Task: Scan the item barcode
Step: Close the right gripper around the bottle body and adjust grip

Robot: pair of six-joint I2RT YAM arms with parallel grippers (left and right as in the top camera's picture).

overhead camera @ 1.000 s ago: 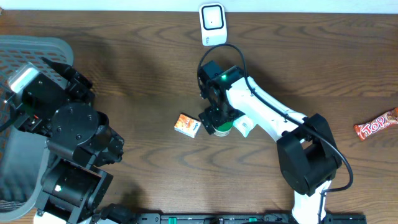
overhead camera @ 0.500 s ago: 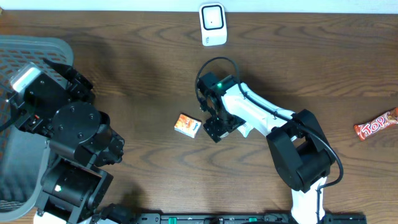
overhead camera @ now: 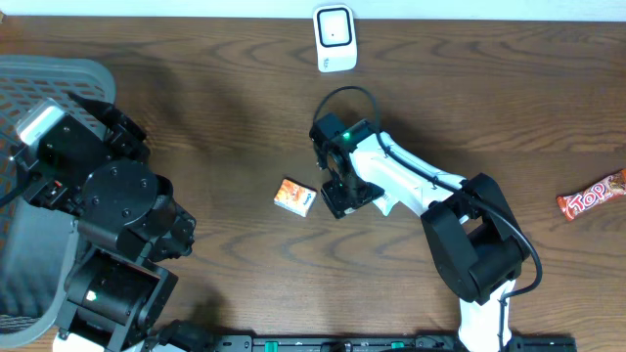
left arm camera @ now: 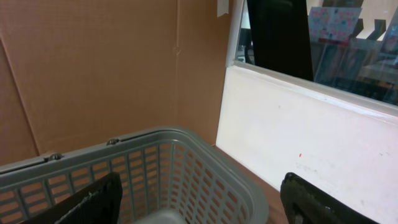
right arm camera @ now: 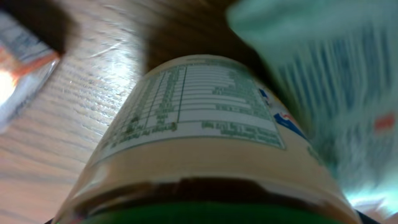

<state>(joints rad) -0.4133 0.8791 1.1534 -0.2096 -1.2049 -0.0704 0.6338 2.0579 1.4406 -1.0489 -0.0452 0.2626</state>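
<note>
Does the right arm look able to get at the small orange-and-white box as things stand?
Probably yes. The small orange-and-white box lies just beside the right gripper, with nothing between them. That gripper is down over a green-capped bottle, though, so it would have to leave that first.

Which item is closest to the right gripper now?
The green-capped bottle, right at the right gripper; the orange box lies just beside it, and the red candy bar is far off.
</note>
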